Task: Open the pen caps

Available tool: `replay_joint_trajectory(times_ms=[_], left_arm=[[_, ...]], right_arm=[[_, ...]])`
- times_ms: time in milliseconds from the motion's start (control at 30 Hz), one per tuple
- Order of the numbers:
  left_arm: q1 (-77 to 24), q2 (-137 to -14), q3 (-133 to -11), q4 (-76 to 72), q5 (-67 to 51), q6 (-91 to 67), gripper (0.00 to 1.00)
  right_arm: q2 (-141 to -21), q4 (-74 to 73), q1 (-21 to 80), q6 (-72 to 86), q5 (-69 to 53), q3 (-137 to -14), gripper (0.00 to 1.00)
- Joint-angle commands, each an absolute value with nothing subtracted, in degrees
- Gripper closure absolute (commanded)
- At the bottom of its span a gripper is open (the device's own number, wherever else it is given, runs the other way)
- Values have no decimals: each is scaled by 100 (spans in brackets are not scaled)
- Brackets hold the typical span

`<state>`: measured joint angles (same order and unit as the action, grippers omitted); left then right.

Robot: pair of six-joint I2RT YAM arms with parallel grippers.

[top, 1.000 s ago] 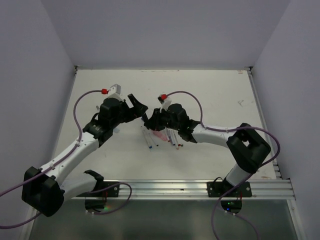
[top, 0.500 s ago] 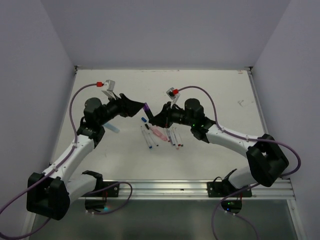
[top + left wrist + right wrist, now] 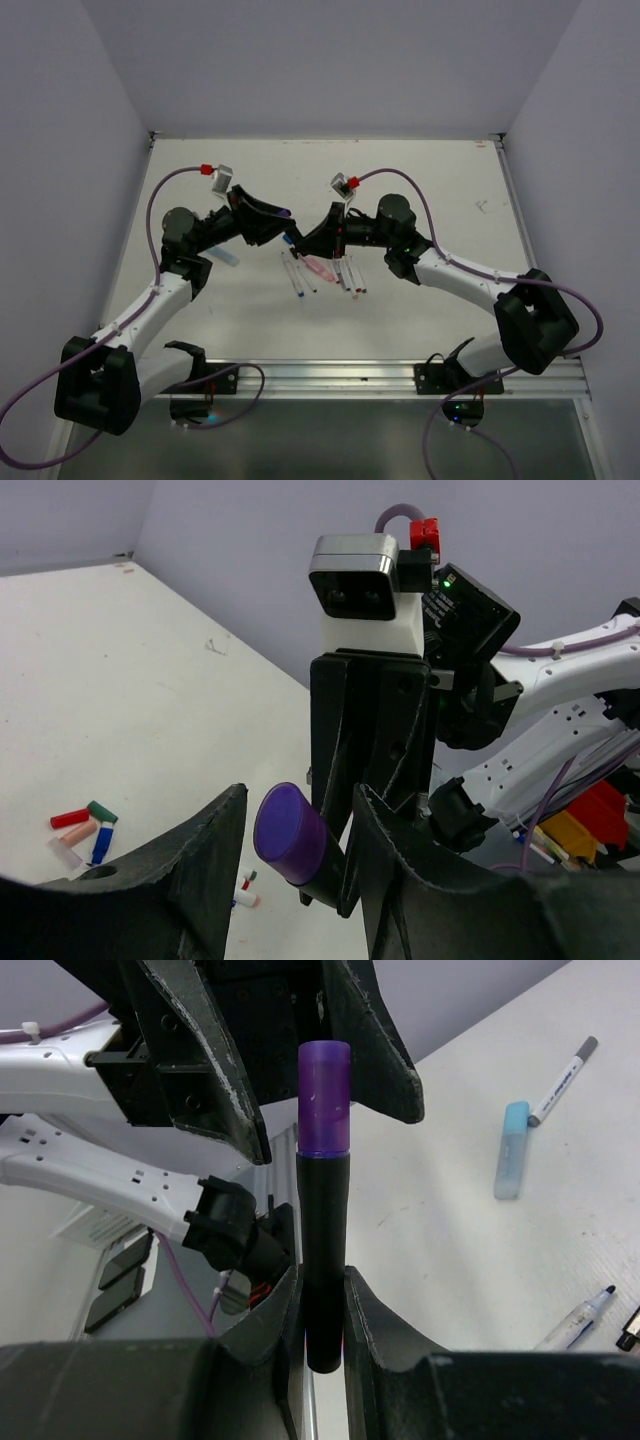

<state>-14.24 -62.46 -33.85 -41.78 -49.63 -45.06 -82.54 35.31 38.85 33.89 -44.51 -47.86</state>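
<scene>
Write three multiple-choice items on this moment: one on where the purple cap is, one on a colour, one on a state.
1. The purple cap is: A on the table; B between the left gripper's jaws; C in a tray.
2. The marker in the right gripper has a barrel that is: A white; B black; C red.
3. The cap is: A on the marker; B off; C cracked.
B, the jaws flank it; B, a dark barrel shows; A, it sits on the barrel's end.
</scene>
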Motion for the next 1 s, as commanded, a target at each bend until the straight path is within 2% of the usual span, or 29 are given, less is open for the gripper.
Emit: replay_joint_trajectory(times_ms=[0,233,533,700,900,967], left_arm=[[-1397,-6267,-3322,-5000,-5291,-4816,51],[-1397,-6284,-3243,-5414,-5256,-5062,65],[-1415,-6302,-3085,-5634,-5203,-5256,62],[-1441,-6293,-3050,-5695,-5151,-5282,65],[-1520,-6319,-3041,-5792,-5037,-5300,76],[-1573,-6328,-3041,-5818,-4966,-5291,86]], right_arm=[[-8279,4025,3858,3498,-4860,-4913,100],[-8367,4236,3858,3595,-4860,-4861,100],[-8437,4386,3858,3621,-4755,-4922,100],[-8551,4623,3858,3744,-4755,-4922,100],[-8718,4781,3858,3893,-4808,-4922,100],[-8754,4825,3858,3920,-4825,-4896,100]])
